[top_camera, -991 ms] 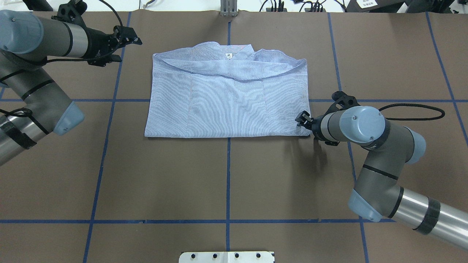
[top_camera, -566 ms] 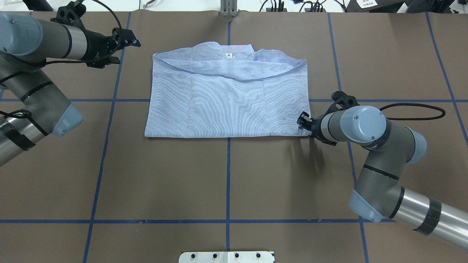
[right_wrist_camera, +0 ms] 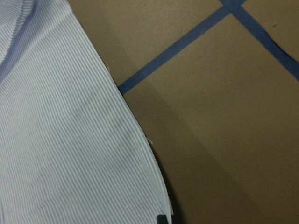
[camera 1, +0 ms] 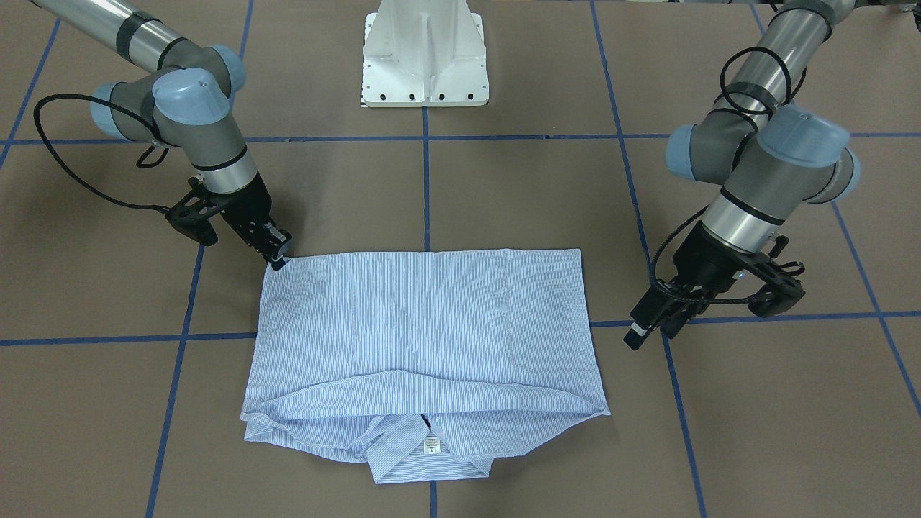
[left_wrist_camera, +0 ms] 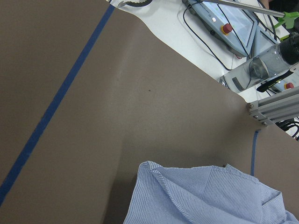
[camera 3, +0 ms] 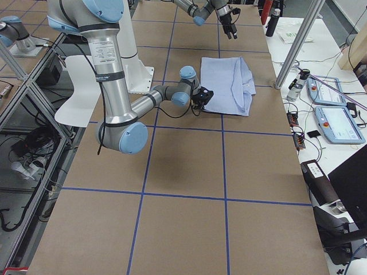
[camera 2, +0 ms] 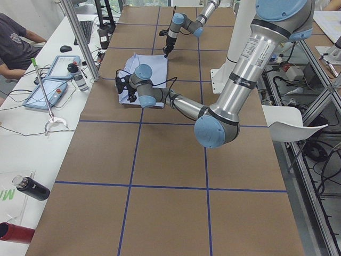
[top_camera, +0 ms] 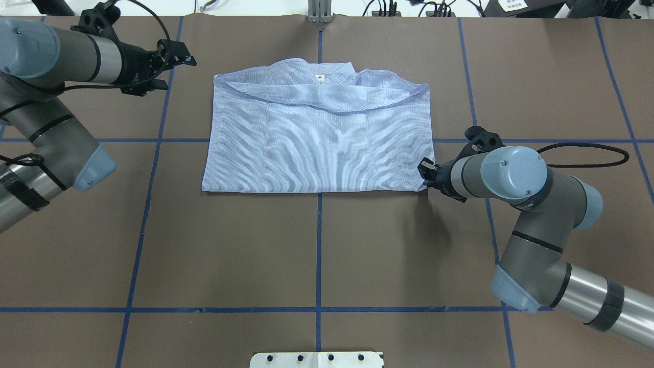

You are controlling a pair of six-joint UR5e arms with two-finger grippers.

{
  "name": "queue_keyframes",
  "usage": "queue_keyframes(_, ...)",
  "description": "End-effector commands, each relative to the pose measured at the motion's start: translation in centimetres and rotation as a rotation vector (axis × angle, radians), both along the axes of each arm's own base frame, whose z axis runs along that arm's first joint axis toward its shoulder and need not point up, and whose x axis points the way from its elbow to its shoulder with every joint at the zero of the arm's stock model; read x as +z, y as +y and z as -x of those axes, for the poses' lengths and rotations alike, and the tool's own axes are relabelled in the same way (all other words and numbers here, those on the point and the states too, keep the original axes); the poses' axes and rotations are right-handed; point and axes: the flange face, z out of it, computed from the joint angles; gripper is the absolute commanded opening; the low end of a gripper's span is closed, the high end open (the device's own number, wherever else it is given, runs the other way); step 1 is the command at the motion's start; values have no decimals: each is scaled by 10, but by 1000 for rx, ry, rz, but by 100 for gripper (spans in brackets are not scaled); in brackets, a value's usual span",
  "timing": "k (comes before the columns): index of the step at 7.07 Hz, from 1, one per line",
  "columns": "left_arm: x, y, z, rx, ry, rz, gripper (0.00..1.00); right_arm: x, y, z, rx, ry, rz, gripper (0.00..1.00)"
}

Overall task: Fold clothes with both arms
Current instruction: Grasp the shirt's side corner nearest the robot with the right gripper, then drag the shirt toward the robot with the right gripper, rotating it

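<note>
The light blue striped shirt (top_camera: 319, 138) lies folded into a flat rectangle on the brown table, collar and white neck label (top_camera: 319, 77) at the far edge. It also shows in the front view (camera 1: 424, 331). My right gripper (top_camera: 423, 171) is low at the shirt's near right corner (camera 1: 278, 257). It is shut, and the cloth (right_wrist_camera: 60, 140) is pinched between the fingertips (right_wrist_camera: 161, 218). My left gripper (top_camera: 181, 71) is open and empty, hovering left of the collar end and apart from the shirt (camera 1: 649, 337). The right wrist view shows that shirt corner (left_wrist_camera: 205, 196).
The white pedestal base (camera 1: 426, 54) stands at the table's near edge. Blue tape lines (top_camera: 319, 255) grid the brown surface. Beyond the far edge is a bench with tablets and bottles (camera 2: 53, 80), a metal post (camera 3: 298, 40) and a seated person (camera 2: 13, 42).
My right gripper has stayed at the shirt's near right corner. My left gripper has barely shifted. The shirt has not moved.
</note>
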Motion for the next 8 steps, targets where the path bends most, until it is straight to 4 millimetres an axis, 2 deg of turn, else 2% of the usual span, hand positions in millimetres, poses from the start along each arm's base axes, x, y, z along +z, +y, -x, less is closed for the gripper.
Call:
queue_keyframes(1,-10,3,4,-3,14,-13,100,-10,47,-56,-54,-49,11,0)
queue_keyframes(2,-24,8,7,0,36,-30,100,-11,83,-67,-134,-70,32,0)
queue_keyframes(3,-33,15,2,10,48,-44,100,-20,127,-62,-265,-104,57,0)
queue_keyframes(4,-44,34,-15,43,64,-66,100,-27,172,-60,-430,-141,116,0)
queue_keyframes(5,-57,55,-16,47,128,-26,100,-37,211,-56,-602,-181,182,0)
queue_keyframes(6,-69,82,-17,58,196,27,99,-31,260,-49,-744,-168,229,8)
queue_keyframes(7,-66,104,-35,99,194,37,99,-31,279,-42,-789,-162,232,99)
queue_keyframes(8,-56,120,-49,130,179,54,99,-37,271,-47,-771,-175,222,100)
